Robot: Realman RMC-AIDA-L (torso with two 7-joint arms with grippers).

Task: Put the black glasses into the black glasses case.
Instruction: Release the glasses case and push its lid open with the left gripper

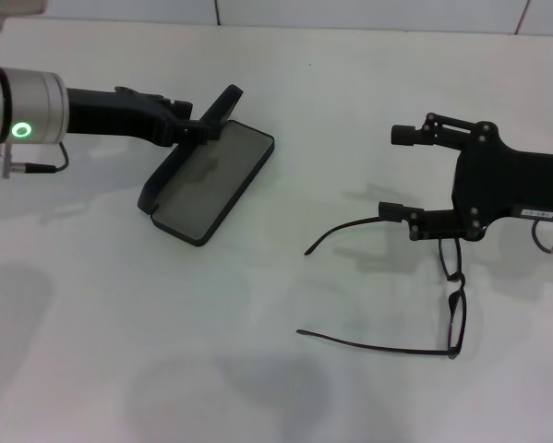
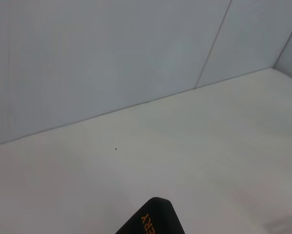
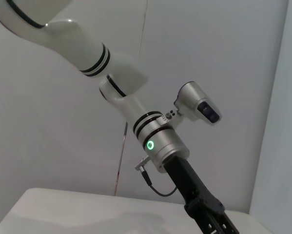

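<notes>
The black glasses case lies open left of centre in the head view, grey lining up, its lid raised. My left gripper reaches in from the left and is closing on the lid. A rounded black corner with orange letters shows in the left wrist view. The black glasses lie unfolded on the table at the right, both temple arms pointing left. My right gripper is open and empty just above them, its lower finger close to the upper temple arm.
The white table meets a pale wall at the back. The right wrist view shows only my left arm with its green light ring against the wall.
</notes>
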